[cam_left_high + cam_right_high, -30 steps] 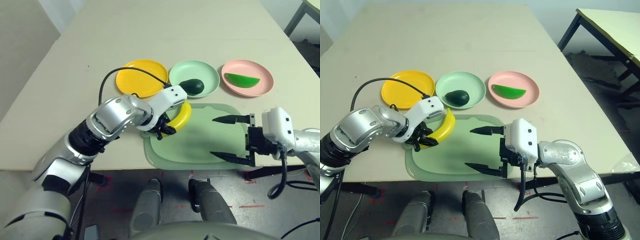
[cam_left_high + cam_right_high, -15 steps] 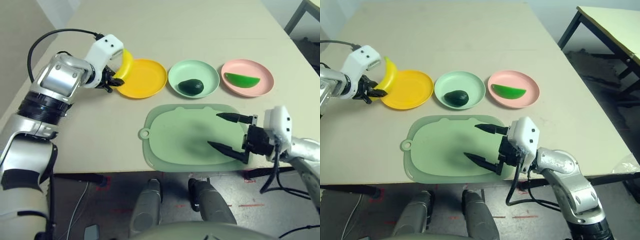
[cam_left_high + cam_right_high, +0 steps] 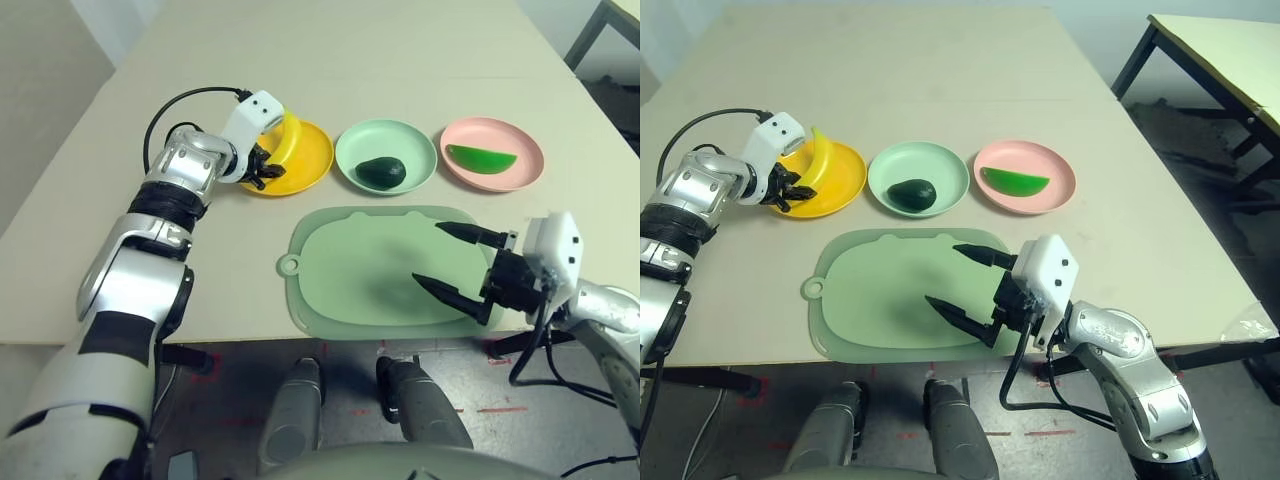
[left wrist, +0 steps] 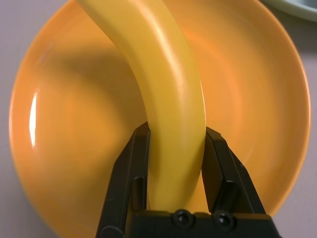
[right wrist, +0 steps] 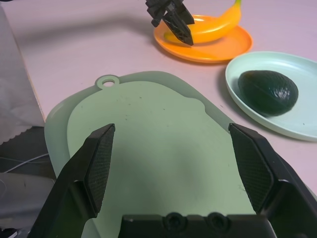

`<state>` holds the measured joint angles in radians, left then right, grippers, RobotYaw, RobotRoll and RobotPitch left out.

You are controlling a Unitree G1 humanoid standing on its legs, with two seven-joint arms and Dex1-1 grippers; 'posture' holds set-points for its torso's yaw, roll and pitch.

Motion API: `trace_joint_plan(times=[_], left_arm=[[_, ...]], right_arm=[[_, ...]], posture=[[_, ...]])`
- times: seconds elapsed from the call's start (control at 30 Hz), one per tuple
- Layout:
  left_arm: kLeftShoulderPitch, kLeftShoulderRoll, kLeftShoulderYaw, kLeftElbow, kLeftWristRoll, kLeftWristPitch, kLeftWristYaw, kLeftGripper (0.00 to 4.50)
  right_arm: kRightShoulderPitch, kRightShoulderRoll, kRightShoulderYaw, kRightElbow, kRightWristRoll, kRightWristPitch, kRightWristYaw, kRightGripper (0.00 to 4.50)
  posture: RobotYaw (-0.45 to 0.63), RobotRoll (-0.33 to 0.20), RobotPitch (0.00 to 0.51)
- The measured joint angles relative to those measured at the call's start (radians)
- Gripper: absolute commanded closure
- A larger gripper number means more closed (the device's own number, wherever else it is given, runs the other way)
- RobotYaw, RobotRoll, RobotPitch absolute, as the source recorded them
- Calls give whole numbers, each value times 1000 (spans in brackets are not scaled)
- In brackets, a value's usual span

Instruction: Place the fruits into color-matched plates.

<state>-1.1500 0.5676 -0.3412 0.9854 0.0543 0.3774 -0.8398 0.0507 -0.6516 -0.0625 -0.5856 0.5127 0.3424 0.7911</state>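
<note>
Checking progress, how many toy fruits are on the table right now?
3: the banana held by the left pincer over the yellow plate, the avocado on the green plate, the watermelon wedge on the pink plate.

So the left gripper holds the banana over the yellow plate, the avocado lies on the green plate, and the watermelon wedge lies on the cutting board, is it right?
Not quite. The watermelon wedge lies on the pink plate, not on the cutting board; the left eye view shows it. The rest holds: the left gripper holds the banana over the yellow plate, and the avocado lies on the green plate.
</note>
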Motion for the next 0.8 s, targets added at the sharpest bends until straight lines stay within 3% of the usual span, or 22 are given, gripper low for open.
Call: trace_joint_plan(times=[0.07,0.37,0.6,0.8], left_arm=[[-9,-5,8,29,18,-22,1,3007],[-55,-4,46,96,69,-53,-8,6],[-65,26,113,88,45,-5,-82,6],[65,125,333,-67,-106,99,-101,6]], right_arm=[[4,-1,0,-5,0,2,-5,0],[4,-5,-8,-7,0,2,-16,0],[-38,-7,-57,41,18,2,-16,0],[-83,-29,-226,172,55,2,-29,0]], posture=[[-156,0,172],[-132,0,171],[-118,0,178],[-87,0,190]])
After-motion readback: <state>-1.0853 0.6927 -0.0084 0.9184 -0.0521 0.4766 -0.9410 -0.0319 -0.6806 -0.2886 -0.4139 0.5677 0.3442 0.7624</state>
